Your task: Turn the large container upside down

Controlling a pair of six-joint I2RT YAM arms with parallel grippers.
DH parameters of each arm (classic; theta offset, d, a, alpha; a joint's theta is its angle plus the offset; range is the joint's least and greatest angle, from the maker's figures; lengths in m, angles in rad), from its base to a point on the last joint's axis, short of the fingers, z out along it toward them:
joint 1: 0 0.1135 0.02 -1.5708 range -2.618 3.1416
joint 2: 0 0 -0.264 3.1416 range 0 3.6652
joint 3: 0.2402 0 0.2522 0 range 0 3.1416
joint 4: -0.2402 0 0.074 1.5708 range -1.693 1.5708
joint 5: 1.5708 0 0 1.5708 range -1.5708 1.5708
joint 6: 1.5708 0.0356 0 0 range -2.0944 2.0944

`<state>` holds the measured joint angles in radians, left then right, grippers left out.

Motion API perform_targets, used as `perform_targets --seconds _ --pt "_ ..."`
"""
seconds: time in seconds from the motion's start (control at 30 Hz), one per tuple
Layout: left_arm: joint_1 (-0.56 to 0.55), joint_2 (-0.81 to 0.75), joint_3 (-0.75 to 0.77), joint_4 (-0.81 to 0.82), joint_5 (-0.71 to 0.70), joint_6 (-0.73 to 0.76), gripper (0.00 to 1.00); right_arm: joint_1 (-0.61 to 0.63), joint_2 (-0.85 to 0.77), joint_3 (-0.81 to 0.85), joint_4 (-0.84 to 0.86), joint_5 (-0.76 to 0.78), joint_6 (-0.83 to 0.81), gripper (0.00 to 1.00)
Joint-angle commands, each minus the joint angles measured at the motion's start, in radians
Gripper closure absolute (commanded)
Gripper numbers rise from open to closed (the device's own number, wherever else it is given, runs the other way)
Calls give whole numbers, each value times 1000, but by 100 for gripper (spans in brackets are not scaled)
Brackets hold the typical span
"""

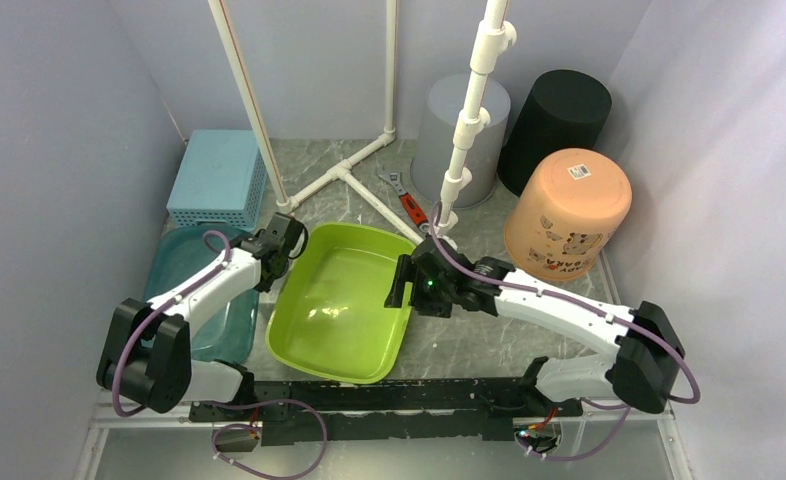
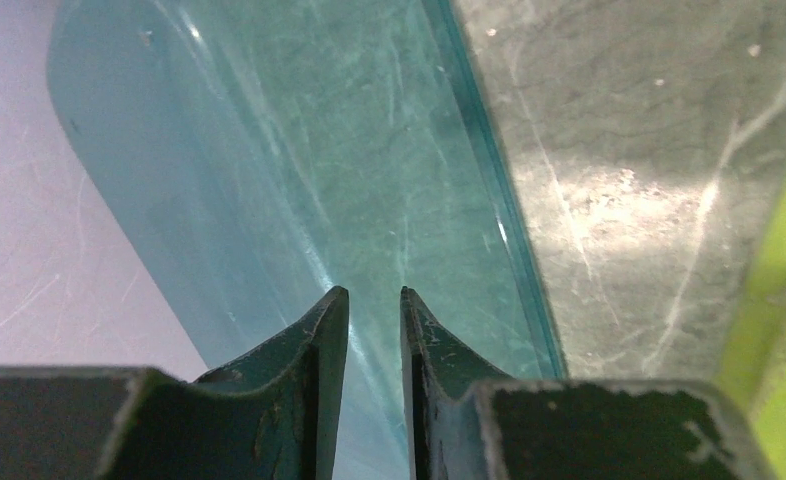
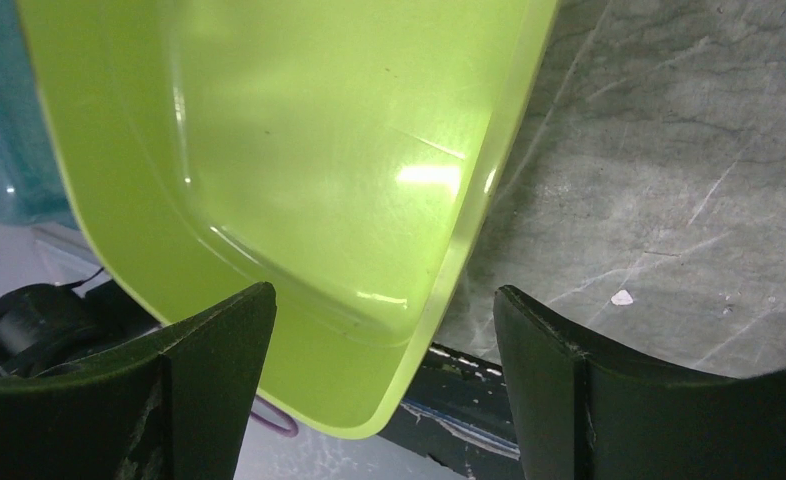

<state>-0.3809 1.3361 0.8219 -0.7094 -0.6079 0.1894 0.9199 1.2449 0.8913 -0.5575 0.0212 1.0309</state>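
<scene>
left gripper (image 2: pixel 374 300) narrowly parted; right gripper (image 3: pixel 384 310) spread wide

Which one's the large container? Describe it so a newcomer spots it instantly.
On the grey marbled table, look to the middle, on the near side of the white pipe frame. The lime-green tub sits open side up at the centre. Its bright green sets it apart from the teal tub on its left and the peach bucket to its right.
</scene>
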Motion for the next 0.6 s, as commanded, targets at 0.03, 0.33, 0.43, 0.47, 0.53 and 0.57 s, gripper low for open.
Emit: perform_targets --seconds 0.03,0.33,0.43,0.47,0.53,0.57 --pt "-25 11 37 -103 100 -25 72 36 77 69 -22 59 0 16" --pt "-40 43 0 -105 185 -40 69 104 197 115 -85 167 47 18" --pt "-39 27 -15 -91 155 -49 68 118 215 124 -113 207 59 25" --pt "-39 18 -29 -76 160 -42 67 123 220 129 -125 224 61 28" --pt "-41 2 -43 -56 133 -41 67 131 231 140 -145 249 54 37" --pt "-41 -3 -35 -63 94 -57 67 135 237 150 -161 262 48 41"
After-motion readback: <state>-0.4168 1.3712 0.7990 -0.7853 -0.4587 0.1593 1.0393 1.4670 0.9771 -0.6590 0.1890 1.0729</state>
